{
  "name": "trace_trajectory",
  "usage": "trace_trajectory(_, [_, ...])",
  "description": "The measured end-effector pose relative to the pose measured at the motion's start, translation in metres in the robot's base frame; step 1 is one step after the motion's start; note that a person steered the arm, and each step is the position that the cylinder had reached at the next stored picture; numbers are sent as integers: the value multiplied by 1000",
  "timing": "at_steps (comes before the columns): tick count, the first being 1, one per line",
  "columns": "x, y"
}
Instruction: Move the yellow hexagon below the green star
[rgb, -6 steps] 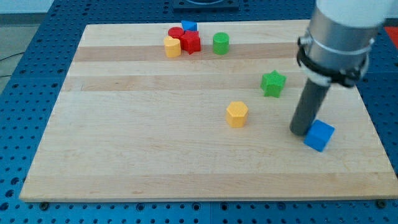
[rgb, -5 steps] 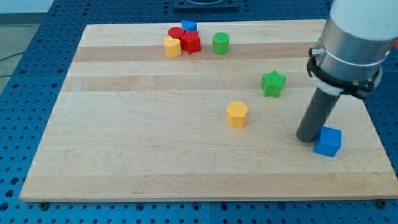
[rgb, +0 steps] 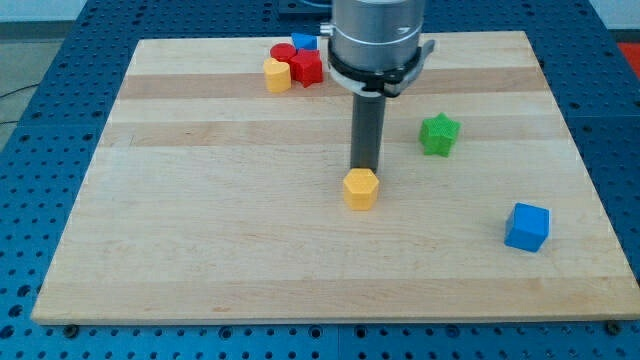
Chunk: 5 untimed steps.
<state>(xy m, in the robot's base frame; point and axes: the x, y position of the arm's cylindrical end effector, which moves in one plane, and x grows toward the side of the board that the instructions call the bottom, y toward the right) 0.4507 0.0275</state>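
The yellow hexagon (rgb: 361, 188) lies near the middle of the wooden board. My tip (rgb: 364, 167) stands right against its top side, touching it. The green star (rgb: 439, 134) lies to the right of the rod and above-right of the hexagon, apart from both. The arm's grey body hangs over the board's top middle and hides what lies behind it.
A blue cube (rgb: 527, 227) sits at the lower right. A cluster at the top left holds a yellow block (rgb: 276, 74), a red block (rgb: 307, 67), a red cylinder (rgb: 282, 52) and a blue block (rgb: 304, 42). The board (rgb: 200, 220) lies on a blue pegboard.
My tip left the blue cube at the right and moved left to the yellow hexagon's top side. The hexagon has shifted a little left and down. The arm now hides the green cylinder.
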Motion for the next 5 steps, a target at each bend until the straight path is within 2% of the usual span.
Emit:
trace_trajectory(4, [9, -38])
trace_trajectory(5, [23, 18])
